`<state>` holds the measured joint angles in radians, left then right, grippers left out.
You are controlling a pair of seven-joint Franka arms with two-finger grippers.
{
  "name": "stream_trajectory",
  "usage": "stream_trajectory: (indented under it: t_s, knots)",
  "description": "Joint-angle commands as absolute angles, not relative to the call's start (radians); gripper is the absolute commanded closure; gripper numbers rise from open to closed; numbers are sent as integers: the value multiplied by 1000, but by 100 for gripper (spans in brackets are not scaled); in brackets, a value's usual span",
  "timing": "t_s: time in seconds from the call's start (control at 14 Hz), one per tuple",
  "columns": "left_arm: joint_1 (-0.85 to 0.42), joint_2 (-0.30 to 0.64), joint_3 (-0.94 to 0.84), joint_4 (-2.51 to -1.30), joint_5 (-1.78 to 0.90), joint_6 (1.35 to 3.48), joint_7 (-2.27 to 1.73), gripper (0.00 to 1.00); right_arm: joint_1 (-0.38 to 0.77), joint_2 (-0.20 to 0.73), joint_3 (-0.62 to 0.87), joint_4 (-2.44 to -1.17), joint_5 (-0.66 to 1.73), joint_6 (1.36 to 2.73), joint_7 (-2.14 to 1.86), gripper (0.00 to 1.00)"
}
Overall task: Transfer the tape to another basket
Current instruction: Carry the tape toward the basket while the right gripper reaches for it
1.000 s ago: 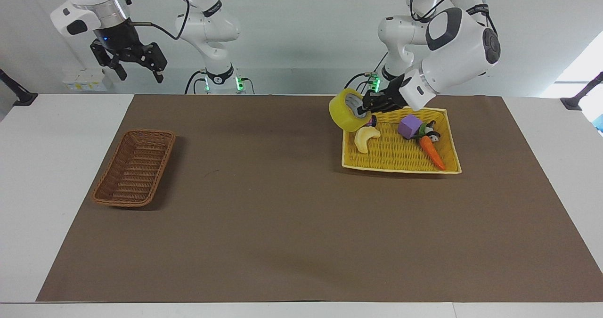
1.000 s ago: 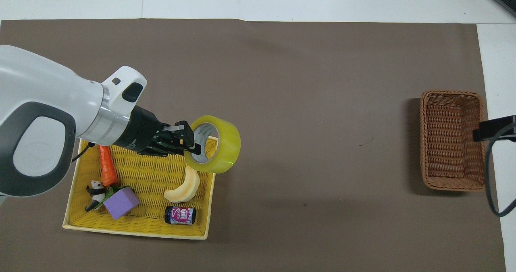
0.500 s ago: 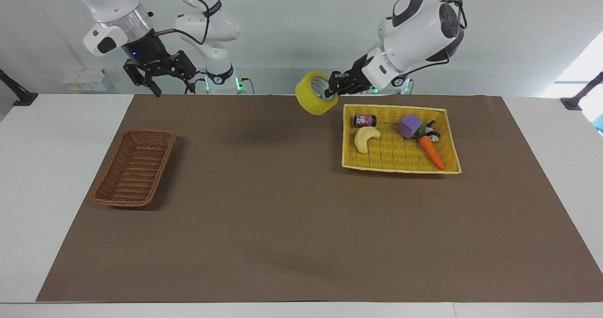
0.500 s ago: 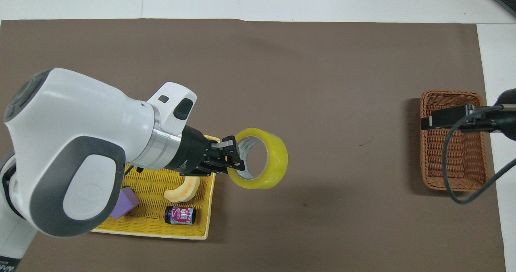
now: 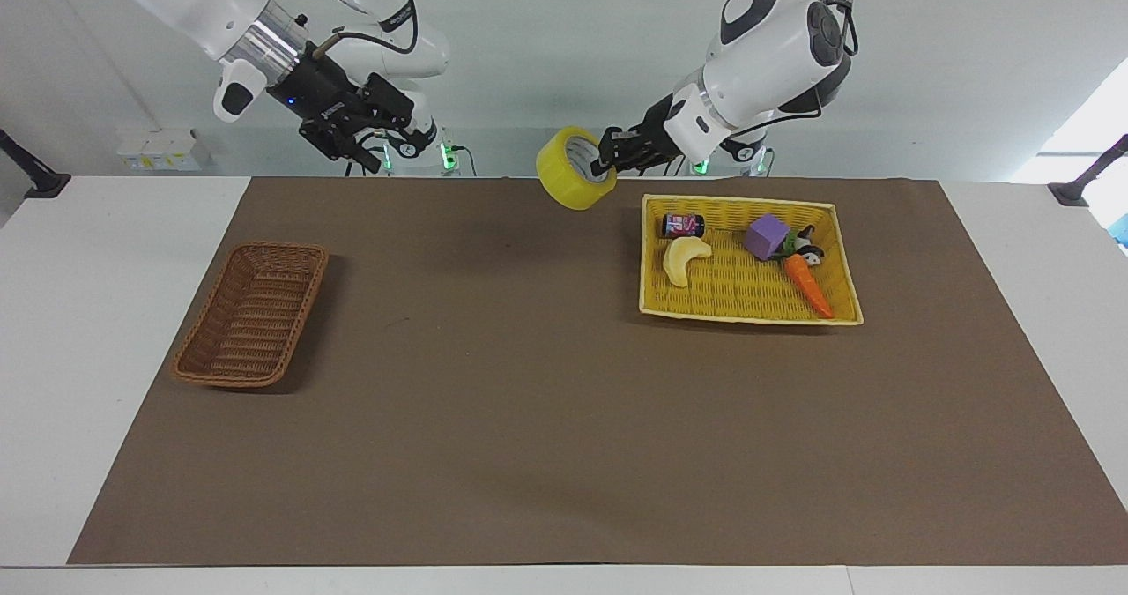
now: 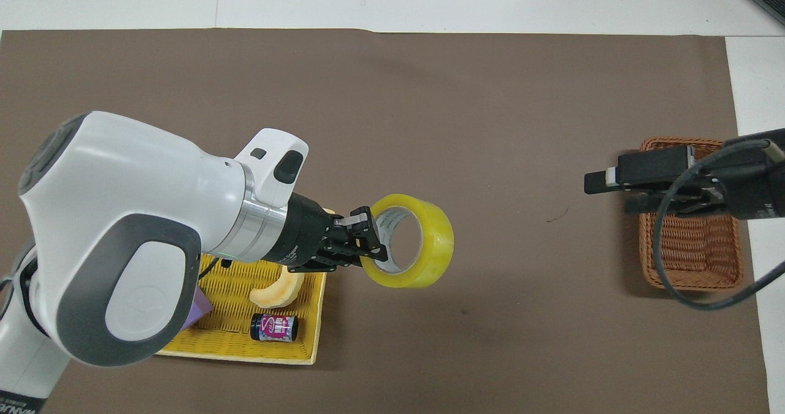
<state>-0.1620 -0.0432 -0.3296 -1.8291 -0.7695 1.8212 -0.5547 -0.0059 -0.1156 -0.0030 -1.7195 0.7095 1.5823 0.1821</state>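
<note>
Facing view: left gripper (image 5: 605, 158) fingers clamp tape (image 5: 571, 168) rim, aloft over mat (image 5: 546, 383).

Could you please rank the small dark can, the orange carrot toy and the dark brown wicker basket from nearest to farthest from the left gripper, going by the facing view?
From the left gripper, which holds the yellow tape roll:
1. Small dark can, in the yellow woven tray, at its corner nearest the gripper.
2. Orange carrot toy, in the same tray, toward the left arm's end.
3. Dark brown wicker basket, at the right arm's end.
</note>
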Motion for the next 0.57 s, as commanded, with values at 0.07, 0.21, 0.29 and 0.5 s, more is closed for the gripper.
stream_trajectory:
  t_s: [0.07,0.21,0.29,0.5]
  knots:
    - [-196,-86,-321,-1874,-847,1913,-577,100,-11,-161,2,-1815,856,1602,233,0]
    - [-224,-86,-321,-1876,-865,1960,-604,100,21,-195,3,-1866,922,1615,244,0]
    - [-245,-86,-321,-1878,-867,1988,-623,100,35,-224,3,-1903,943,1658,244,0]
    - [-293,-86,-321,-1878,-877,2052,-676,100,97,-258,3,-1957,960,1742,226,0]
